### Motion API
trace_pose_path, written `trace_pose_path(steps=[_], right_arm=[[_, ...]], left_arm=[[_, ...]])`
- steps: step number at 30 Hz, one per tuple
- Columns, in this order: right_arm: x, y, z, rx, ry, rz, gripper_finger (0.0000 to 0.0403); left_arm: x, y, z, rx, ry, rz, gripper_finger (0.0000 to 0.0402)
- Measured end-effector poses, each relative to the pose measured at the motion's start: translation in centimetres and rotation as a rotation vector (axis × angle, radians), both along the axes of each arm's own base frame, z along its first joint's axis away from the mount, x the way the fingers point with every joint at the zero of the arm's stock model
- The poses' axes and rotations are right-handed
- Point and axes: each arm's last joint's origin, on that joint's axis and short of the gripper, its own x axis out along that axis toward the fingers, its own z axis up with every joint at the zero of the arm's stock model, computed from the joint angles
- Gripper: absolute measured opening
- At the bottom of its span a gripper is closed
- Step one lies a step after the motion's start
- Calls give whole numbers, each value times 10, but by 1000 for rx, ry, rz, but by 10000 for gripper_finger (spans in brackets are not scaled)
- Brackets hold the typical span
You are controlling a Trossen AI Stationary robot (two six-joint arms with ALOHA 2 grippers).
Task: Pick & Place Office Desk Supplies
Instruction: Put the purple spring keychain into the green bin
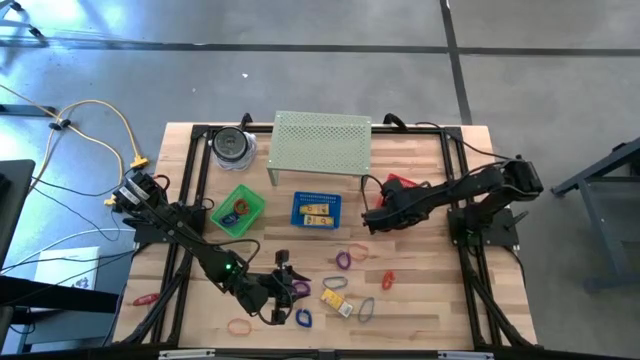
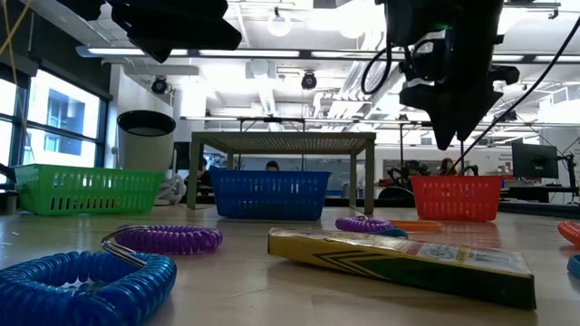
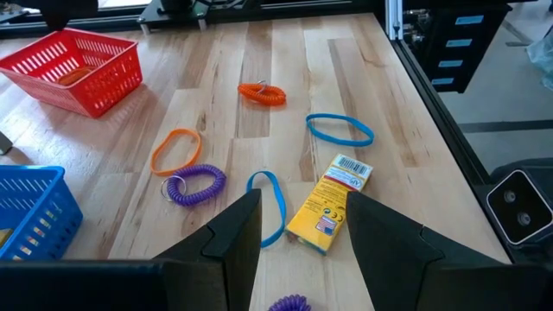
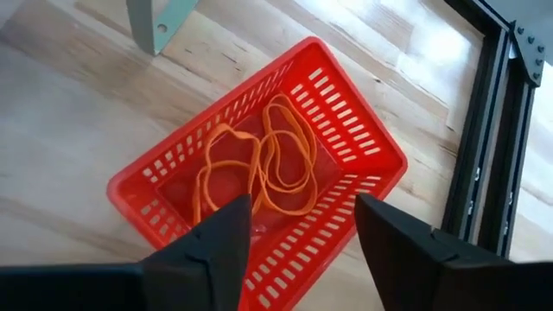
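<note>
Loose supplies lie flat on the wooden table near its near edge: a yellow box, blue bands, a purple coil, an orange band and an orange coil. My left gripper hangs open above the table, just short of the yellow box and touching nothing. My right gripper is open above the red basket, where several orange bands lie on the bottom. It holds nothing.
A green basket and a blue basket stand mid-table. Behind them are a green perforated shelf and a round container. A blue coil and a purple coil lie close to the near edge. Black frame rails border the table.
</note>
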Motion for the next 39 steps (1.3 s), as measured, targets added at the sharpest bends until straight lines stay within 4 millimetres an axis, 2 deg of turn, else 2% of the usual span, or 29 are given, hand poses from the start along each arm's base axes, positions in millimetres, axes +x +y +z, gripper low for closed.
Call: trace_pose_path(steps=[5, 8, 15, 19, 22, 25, 28, 33, 39], right_arm=[[-7, 10, 3, -117, 2, 7, 194], [-14, 27, 7, -208, -45, 18, 193], [-29, 86, 7, -258, -283, 146, 193], [-33, 124, 6, -251, -524, 275, 193], [-34, 150, 10, -307, -716, 406, 193], [-35, 172, 15, -374, -835, 515, 193], [-33, 183, 19, -412, -865, 584, 193], [-28, 189, 22, -393, -852, 633, 193], [-20, 192, 10, -393, -835, 625, 193]], left_arm=[[0, 0, 0, -27, 5, -6, 165], [0, -1, 0, -37, 9, -10, 165], [-3, 0, -6, -18, 74, -25, 165], [-7, 0, -13, -10, 168, -100, 165], [-8, 1, -15, 2, 189, -102, 165], [-8, 2, -15, 4, 187, -95, 165], [-6, 4, -15, 3, 187, -86, 165], [-3, 9, -15, 2, 187, -69, 165], [-1, 11, -15, -20, 188, -50, 165]])
